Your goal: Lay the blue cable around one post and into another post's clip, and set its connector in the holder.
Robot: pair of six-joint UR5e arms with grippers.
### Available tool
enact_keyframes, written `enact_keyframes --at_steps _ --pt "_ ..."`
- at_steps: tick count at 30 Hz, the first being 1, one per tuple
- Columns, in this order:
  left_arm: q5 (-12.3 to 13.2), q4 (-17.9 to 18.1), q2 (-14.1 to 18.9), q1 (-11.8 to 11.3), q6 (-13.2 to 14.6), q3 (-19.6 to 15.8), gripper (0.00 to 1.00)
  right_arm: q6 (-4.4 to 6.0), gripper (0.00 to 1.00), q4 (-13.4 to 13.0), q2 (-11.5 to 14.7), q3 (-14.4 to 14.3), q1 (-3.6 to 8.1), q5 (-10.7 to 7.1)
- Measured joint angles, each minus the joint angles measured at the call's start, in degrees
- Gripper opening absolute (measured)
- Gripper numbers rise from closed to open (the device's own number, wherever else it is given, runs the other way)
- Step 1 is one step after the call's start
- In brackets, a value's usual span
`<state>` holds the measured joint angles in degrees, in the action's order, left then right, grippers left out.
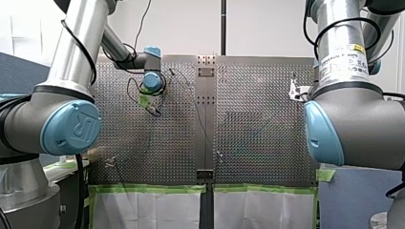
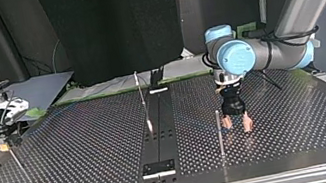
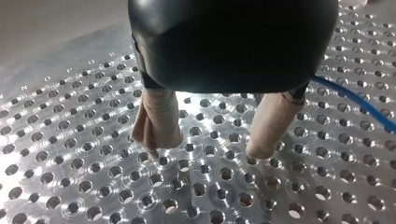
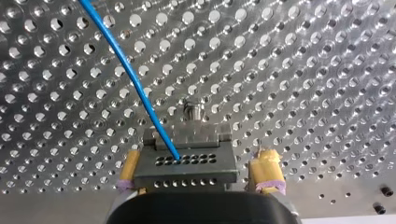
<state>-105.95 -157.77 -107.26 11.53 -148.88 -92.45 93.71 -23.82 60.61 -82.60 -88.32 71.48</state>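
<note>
Down low, at my left gripper [image 3: 209,148]: parted wide on beige pads [image 3: 159,121], clasping nothing, tips just off the perforated table [image 2: 286,141]. Placed, in the top view, to the right of the dark centre strip [image 2: 161,137], with one upright post [image 2: 219,132] just beside it on the strip's side. Otherwise bare plate all round, well in from every edge.

Next, at my right gripper [image 4: 197,170]: yellow pads [image 4: 266,170] spread to either side of the grey connector [image 4: 187,161], one just beside its corner, the other apart from it by a sliver of plate. Not clamped. Far to the left of the strip in the top view, close to the table's rim.

Then the blue cable [image 4: 126,70]: thin, bright, smooth. Plugged into the upper of the connector's two rows of round holes, then away across the plate in a gentle curve. Also seen lying near one left pad. Beyond the connector, a paler metal block [image 4: 182,139] with a bolt [image 4: 194,111]; cannot tell whether seated in it.

As to writing: "UR" on the left arm's blue joint cap [image 1: 71,126]. On the right arm, a white-and-yellow label [image 1: 345,59], print too small to read.
</note>
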Motion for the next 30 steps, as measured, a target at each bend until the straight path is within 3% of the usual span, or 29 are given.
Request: enact_keyframes --at_steps 20,30 --pt "-0.3 -0.2 0.0 0.2 0.0 -0.1 1.0 0.0 1.0 -0.4 -0.1 0.0 -0.24 0.22" --pt "-1.9 -3.0 0.1 0.7 -0.9 -2.0 1.0 0.0 1.0 -0.5 -0.1 0.0 -0.23 0.18"
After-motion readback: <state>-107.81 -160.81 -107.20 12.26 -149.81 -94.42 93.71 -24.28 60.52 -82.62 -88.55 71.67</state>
